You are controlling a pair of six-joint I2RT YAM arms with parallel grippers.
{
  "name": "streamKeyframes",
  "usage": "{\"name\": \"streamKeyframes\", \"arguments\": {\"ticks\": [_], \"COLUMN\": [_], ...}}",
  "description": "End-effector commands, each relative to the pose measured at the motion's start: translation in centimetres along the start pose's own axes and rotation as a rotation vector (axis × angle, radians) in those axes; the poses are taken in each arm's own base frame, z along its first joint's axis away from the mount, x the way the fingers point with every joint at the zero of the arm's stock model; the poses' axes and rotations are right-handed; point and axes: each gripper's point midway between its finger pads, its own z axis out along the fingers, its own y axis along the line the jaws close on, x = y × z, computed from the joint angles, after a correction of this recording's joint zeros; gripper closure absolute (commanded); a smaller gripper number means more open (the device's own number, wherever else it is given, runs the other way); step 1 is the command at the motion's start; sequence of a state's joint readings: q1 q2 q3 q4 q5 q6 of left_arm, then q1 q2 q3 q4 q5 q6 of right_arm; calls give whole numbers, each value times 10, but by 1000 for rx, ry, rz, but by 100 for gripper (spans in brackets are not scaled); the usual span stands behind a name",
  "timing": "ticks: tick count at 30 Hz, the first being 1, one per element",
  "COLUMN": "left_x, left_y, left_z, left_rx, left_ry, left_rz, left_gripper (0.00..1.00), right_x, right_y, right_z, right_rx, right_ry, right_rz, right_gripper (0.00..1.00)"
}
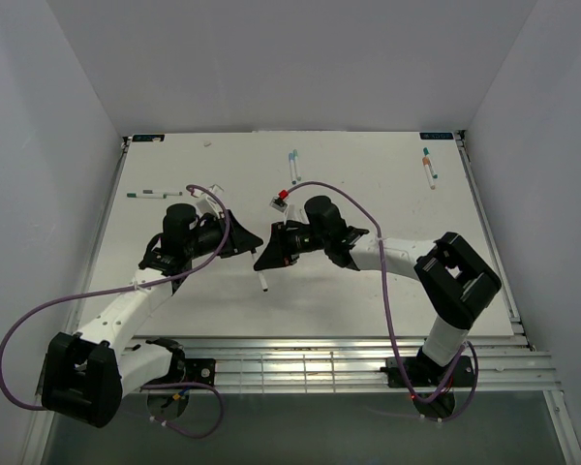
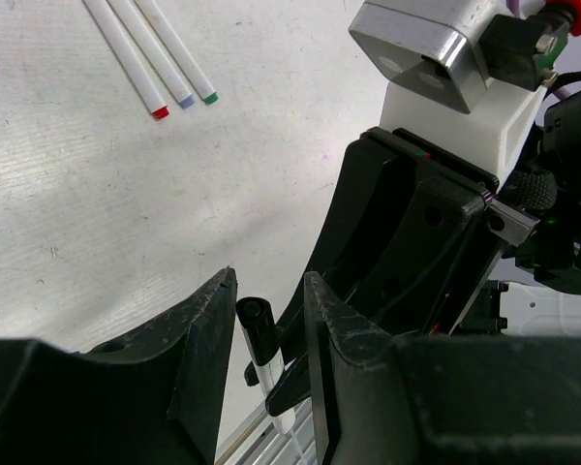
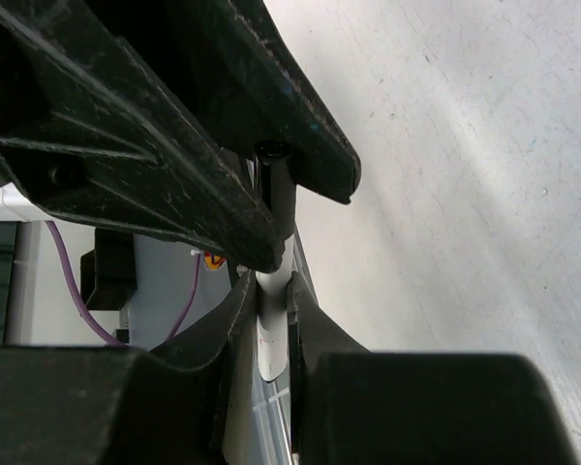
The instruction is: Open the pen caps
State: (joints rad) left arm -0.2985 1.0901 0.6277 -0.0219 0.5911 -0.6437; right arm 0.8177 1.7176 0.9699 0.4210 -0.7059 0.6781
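Left wrist view: black cap [image 2: 255, 322] recorded between the fingers of the left gripper [image 2: 268, 281]. It sits close against one finger, and a gap is seen to the other. Left jaws noted as standing apart around the cap, not pressed onto it. The cap is seated on the end of a white pen barrel [image 2: 271, 386].

Right wrist view: the barrel is seen clamped between the fingers of the right gripper [image 3: 269, 291], jaws closed on it just below the cap. The cap projects beyond those fingertips into the left jaws.

Top external view: both grippers are seen tip to tip above mid-table, with the barrel's free end pointing toward the near edge.

Surface: white table [image 1: 368, 281], lightly scuffed. Three white pens [image 2: 151, 50] with red, blue and green ends are laid side by side. Further pens [image 1: 293, 167] are scattered toward the far edge. A slotted metal rail [image 1: 349, 363] runs along the near edge. Plain pale walls enclose the table on three sides.
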Motion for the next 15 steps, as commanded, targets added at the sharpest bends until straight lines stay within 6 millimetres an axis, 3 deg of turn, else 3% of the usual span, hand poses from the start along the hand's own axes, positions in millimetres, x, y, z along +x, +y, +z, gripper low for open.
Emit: {"name": "streamKeyframes", "arguments": {"ticks": [1, 8, 15], "left_x": [-2, 0, 1], "left_y": [-8, -7, -3], "left_z": [-4, 1, 3], "left_rx": [30, 52, 34], "left_ry": [-12, -12, -8], "left_rz": [18, 1, -32], "left_gripper": [56, 62, 84], "right_x": [-22, -25, -29], "right_y": [11, 7, 7], "right_z": [4, 3, 3], "right_rx": [-25, -1, -4], "right_ry": [-41, -56, -59], "right_rz": [-52, -51, -47], "right_gripper": [92, 92, 92]}}
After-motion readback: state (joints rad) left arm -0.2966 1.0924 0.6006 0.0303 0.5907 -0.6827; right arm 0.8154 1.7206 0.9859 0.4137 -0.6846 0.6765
